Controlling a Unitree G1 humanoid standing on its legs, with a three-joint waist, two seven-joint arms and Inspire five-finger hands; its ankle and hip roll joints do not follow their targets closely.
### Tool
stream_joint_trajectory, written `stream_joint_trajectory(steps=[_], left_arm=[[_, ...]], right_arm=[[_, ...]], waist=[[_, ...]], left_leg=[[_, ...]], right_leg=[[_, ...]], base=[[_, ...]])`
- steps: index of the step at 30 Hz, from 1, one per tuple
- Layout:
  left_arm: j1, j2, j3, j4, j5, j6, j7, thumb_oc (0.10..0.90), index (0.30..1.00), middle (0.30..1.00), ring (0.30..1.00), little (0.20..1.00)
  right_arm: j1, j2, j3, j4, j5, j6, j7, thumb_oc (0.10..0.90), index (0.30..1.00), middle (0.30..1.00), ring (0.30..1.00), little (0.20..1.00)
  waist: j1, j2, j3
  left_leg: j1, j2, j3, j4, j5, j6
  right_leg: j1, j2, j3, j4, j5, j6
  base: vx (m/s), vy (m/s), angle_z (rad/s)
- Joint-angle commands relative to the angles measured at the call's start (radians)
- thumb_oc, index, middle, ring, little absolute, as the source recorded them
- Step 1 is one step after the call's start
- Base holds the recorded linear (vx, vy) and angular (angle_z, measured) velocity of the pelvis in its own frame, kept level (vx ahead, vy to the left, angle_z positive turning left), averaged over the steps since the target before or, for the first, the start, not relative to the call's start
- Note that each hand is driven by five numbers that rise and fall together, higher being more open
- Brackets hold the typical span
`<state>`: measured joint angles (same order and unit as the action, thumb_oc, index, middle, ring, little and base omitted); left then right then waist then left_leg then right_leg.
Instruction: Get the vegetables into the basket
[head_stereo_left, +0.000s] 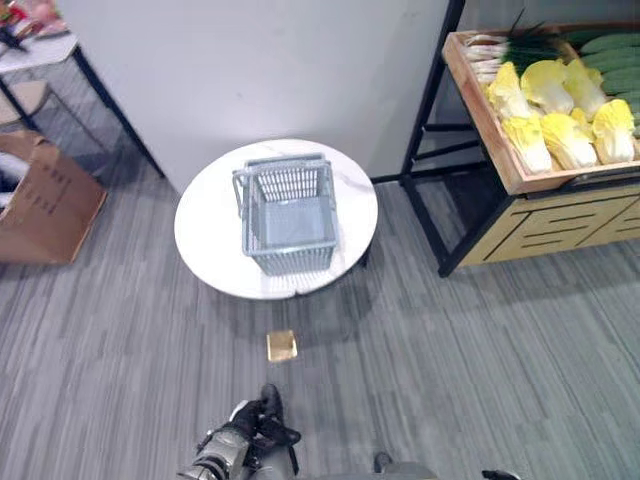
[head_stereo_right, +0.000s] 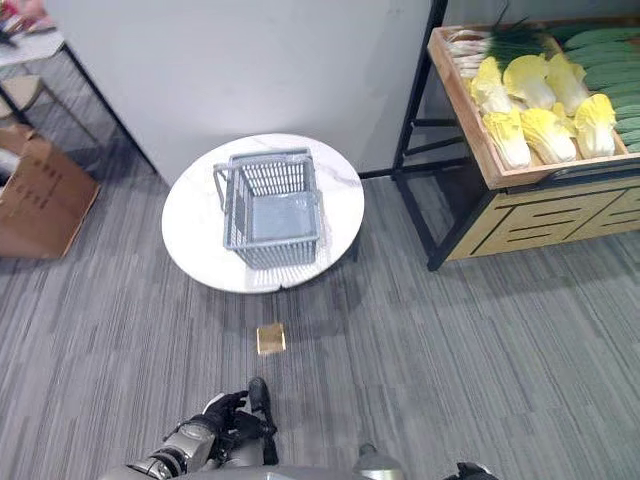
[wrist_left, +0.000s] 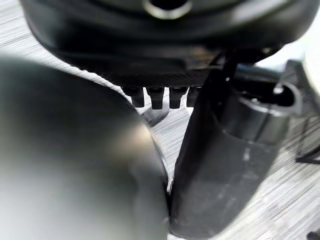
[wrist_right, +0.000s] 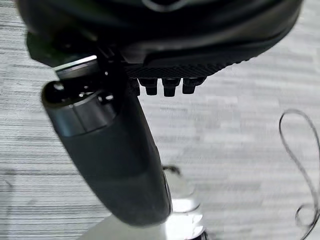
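An empty grey plastic basket stands on a round white table ahead of me. The vegetables lie in a wooden crate on a shelf at the far right: yellow-white cabbages, green cucumbers and scallions. My left hand hangs low over the floor, well short of the table, with relaxed fingers and nothing in it. My right hand also hangs over the grey floor, thumb straight, holding nothing. Both hands are far from the crate and the basket.
A small tan block lies on the floor between me and the table. A cardboard box sits at the left, beside a black-legged table. A white wall rises behind the round table. The shelf has a black metal frame.
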<state>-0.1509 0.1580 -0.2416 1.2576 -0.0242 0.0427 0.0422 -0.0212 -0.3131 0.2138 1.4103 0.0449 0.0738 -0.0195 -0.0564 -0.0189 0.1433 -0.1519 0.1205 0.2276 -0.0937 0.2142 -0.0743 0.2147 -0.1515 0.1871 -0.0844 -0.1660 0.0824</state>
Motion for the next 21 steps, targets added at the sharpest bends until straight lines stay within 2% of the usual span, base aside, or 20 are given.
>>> stream_joint_trajectory(steps=[1,2,3,4,7,8,9,10,11,12,13,15,17,19,21], left_arm=[[0.071,0.034,-0.011,0.013,-0.013,0.016,0.009,0.900,1.000,1.000,1.000,1.000],[0.071,0.041,-0.011,0.016,-0.007,0.018,0.011,0.900,1.000,1.000,1.000,1.000],[0.066,0.047,-0.020,0.017,0.015,0.023,0.014,0.900,1.000,1.000,1.000,1.000],[0.066,0.047,-0.020,0.017,0.015,0.023,0.014,0.900,1.000,1.000,1.000,1.000],[0.057,0.043,-0.047,0.011,0.042,0.028,0.006,0.900,1.000,1.000,1.000,1.000],[0.056,0.043,-0.047,0.011,0.042,0.028,0.006,0.900,1.000,1.000,1.000,1.000],[0.057,0.044,-0.046,0.012,0.043,0.030,0.005,0.900,1.000,1.000,1.000,1.000],[0.049,0.049,-0.044,0.011,0.037,0.031,0.007,0.900,1.000,1.000,1.000,1.000],[0.048,0.049,-0.043,0.011,0.037,0.031,0.006,0.900,1.000,1.000,1.000,1.000],[0.037,0.057,-0.043,0.013,0.036,0.035,0.009,0.900,1.000,1.000,1.000,1.000],[0.036,0.056,-0.042,0.013,0.036,0.035,0.009,0.900,1.000,1.000,1.000,1.000],[0.029,0.062,-0.047,0.016,0.047,0.039,0.005,0.900,1.000,1.000,1.000,1.000],[0.018,0.068,-0.048,0.025,0.055,0.041,0.004,0.900,1.000,1.000,1.000,1.000],[0.014,0.069,-0.045,0.035,0.057,0.039,0.007,0.900,1.000,1.000,1.000,1.000],[0.014,0.072,-0.043,0.042,0.067,0.039,0.008,0.900,1.000,1.000,1.000,1.000]], right_arm=[[-0.030,-0.036,0.006,-0.042,-0.012,0.004,-0.002,0.900,1.000,1.000,1.000,1.000],[-0.033,-0.034,0.011,-0.048,-0.013,0.004,0.001,0.900,1.000,1.000,1.000,1.000],[-0.040,-0.028,0.024,-0.063,-0.023,0.006,0.004,0.900,1.000,1.000,1.000,1.000],[-0.040,-0.028,0.024,-0.063,-0.023,0.007,0.004,0.900,1.000,1.000,1.000,1.000],[-0.057,-0.026,0.027,-0.087,-0.030,0.008,-0.001,0.900,1.000,1.000,1.000,1.000],[-0.057,-0.026,0.027,-0.087,-0.030,0.008,-0.001,0.900,1.000,1.000,1.000,1.000],[-0.059,-0.023,0.028,-0.087,-0.029,0.007,0.000,0.900,1.000,1.000,1.000,1.000],[-0.067,-0.020,0.032,-0.094,-0.035,0.008,0.001,0.900,1.000,1.000,1.000,1.000],[-0.068,-0.020,0.032,-0.094,-0.035,0.008,0.001,0.900,1.000,1.000,1.000,1.000],[-0.077,-0.017,0.036,-0.100,-0.036,0.009,-0.002,0.900,1.000,1.000,1.000,1.000],[-0.078,-0.017,0.036,-0.099,-0.036,0.009,-0.002,0.900,1.000,1.000,1.000,1.000],[-0.082,-0.013,0.034,-0.107,-0.031,0.011,-0.007,0.900,1.000,1.000,1.000,1.000],[-0.088,-0.008,0.036,-0.112,-0.021,0.010,-0.008,0.900,1.000,1.000,1.000,1.000],[-0.095,-0.006,0.040,-0.112,-0.020,0.009,-0.011,0.900,1.000,1.000,1.000,1.000],[-0.098,-0.003,0.045,-0.109,-0.017,0.008,-0.013,0.900,1.000,1.000,1.000,1.000]], waist=[[0.020,-0.017,0.015],[0.021,-0.026,0.006],[0.020,-0.037,-0.004],[0.023,-0.037,-0.005],[0.013,-0.045,-0.008],[0.017,-0.041,-0.009],[0.013,-0.044,-0.006],[0.015,-0.038,0.006],[0.018,-0.035,0.005],[0.005,-0.027,0.027],[0.008,-0.023,0.026],[-0.007,-0.016,0.044],[-0.023,-0.012,0.058],[-0.046,-0.005,0.072],[-0.069,-0.007,0.083]], left_leg=[[-0.081,0.039,0.015,0.026,0.066,-0.065],[-0.072,0.027,0.038,0.027,0.055,-0.055],[-0.054,0.008,0.084,0.021,0.039,-0.038],[-0.054,0.008,0.087,0.022,0.038,-0.037],[-0.028,-0.045,0.151,0.020,-0.008,-0.003],[-0.030,-0.039,0.154,0.019,-0.005,-0.004],[-0.016,-0.052,0.159,0.018,-0.023,0.004],[0.019,-0.057,0.173,0.013,-0.051,0.018],[0.017,-0.052,0.176,0.011,-0.048,0.017],[0.060,-0.061,0.176,0.007,-0.079,0.029],[0.058,-0.055,0.179,0.006,-0.076,0.028],[0.095,-0.058,0.182,0.006,-0.109,0.029],[0.121,-0.054,0.179,0.006,-0.125,0.014],[0.144,-0.049,0.166,0.006,-0.139,-0.002],[0.169,-0.054,0.140,0.006,-0.151,-0.010]], right_leg=[[0.067,0.027,0.027,0.099,0.092,0.043],[0.049,0.017,0.037,0.120,0.128,0.064],[0.015,0.004,0.050,0.149,0.190,0.092],[0.014,0.003,0.052,0.149,0.190,0.093],[-0.036,-0.038,0.022,0.226,0.307,0.146],[-0.040,-0.034,0.027,0.225,0.312,0.145],[-0.050,-0.043,0.018,0.255,0.337,0.156],[-0.095,-0.060,-0.031,0.333,0.385,0.169],[-0.099,-0.055,-0.028,0.331,0.390,0.168],[-0.147,-0.059,-0.066,0.420,0.410,0.161],[-0.150,-0.054,-0.063,0.417,0.416,0.160],[-0.219,-0.071,-0.117,0.444,0.413,0.145],[-0.282,-0.072,-0.160,0.383,0.366,0.126],[-0.331,-0.052,-0.189,0.288,0.301,0.116],[-0.388,-0.008,-0.157,0.187,0.290,0.111]], base=[[0.33,0.144,-0.51],[0.36,0.176,-0.61],[0.26,0.134,-0.50],[0.25,0.152,-0.42],[0.20,0.176,-0.28],[0.16,0.127,-0.19],[0.15,0.151,-0.29],[0.15,0.151,-0.28],[0.17,0.193,-0.33],[0.07,0.096,-0.29],[0.12,0.147,-0.35],[0.09,0.090,-0.13],[0.16,0.034,-0.11],[0.20,-0.009,-0.16],[0.22,-0.039,0.02]])
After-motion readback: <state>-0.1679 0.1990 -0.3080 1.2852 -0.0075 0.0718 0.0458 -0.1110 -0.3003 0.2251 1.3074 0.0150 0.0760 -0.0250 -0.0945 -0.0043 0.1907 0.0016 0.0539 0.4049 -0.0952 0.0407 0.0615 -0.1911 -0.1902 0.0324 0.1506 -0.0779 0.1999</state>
